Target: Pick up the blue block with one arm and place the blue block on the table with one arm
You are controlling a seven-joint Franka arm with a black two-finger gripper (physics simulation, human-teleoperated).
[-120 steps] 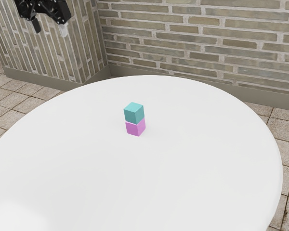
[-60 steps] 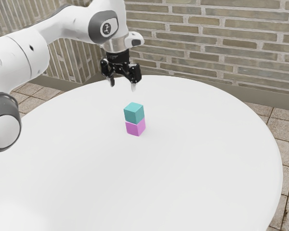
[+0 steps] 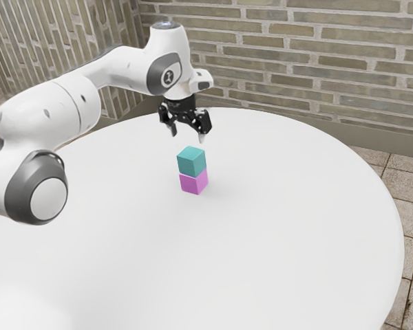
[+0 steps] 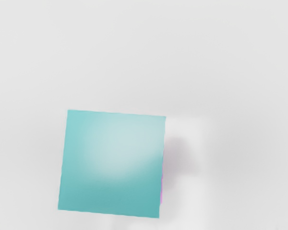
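On a round white counter (image 3: 282,240), the blue block (image 3: 192,161), teal in shade, is stacked on top of a pink block (image 3: 193,183). Above the stack, the jaws are held open, spread apart and pointed downward, clear of the blue block. From the exterior view's left, a white arm (image 3: 48,113) is extended over the counter. In the wrist view, the blue block's flat top is seen from above, with a thin pink edge exposed beside it.

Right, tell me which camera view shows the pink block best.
The exterior view: the pink block shows two side faces there, under the blue block. The wrist view catches a thin pink strip along the blue block's edge.
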